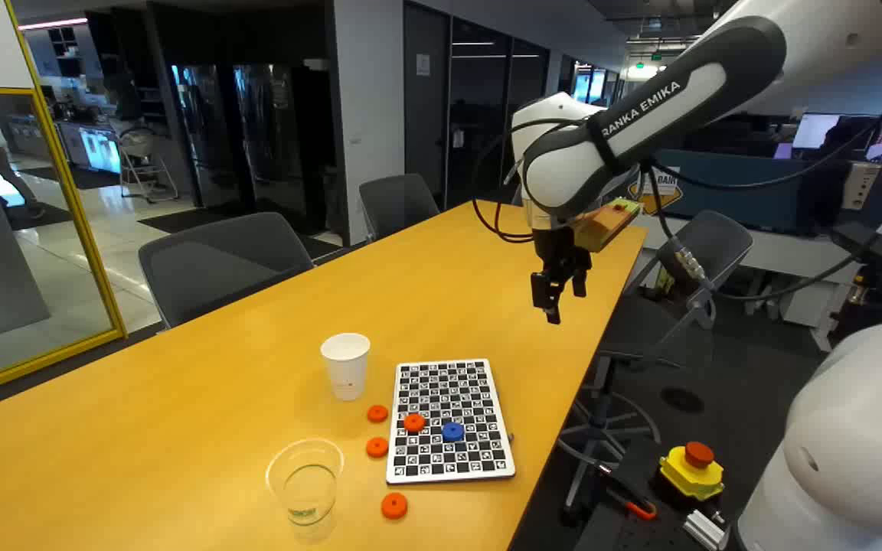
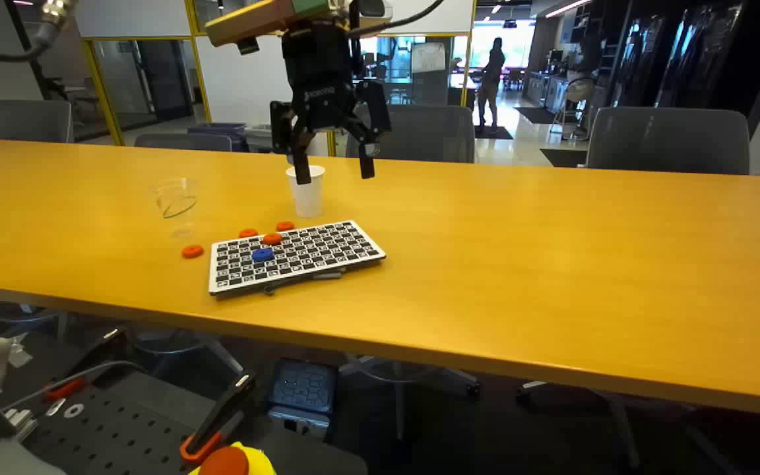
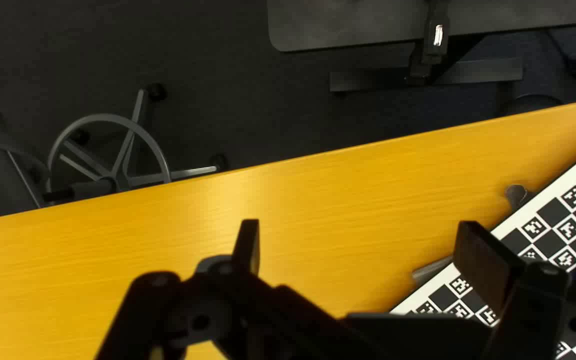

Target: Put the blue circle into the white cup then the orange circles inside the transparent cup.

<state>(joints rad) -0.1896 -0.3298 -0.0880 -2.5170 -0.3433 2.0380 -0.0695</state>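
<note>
Hangs over the yellow wooden surface (image 2: 551,264) with the black two-fingered hand (image 2: 334,170) spread wide. Has the round blue disc (image 1: 452,432) lying on the black-and-white checkered board (image 1: 452,394) near one round orange-red disc (image 1: 414,422), with three more orange-red discs (image 1: 377,414) (image 1: 377,447) (image 1: 393,506) beside the board, near the upright white paper-like cup (image 1: 347,367) and clear plastic cup (image 1: 305,486).

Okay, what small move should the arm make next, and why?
Probably shift the open, empty gripper over the blue circle: the circle lies on the checkered board, outside the white cup, and the wrist view shows it near the right edge.
</note>
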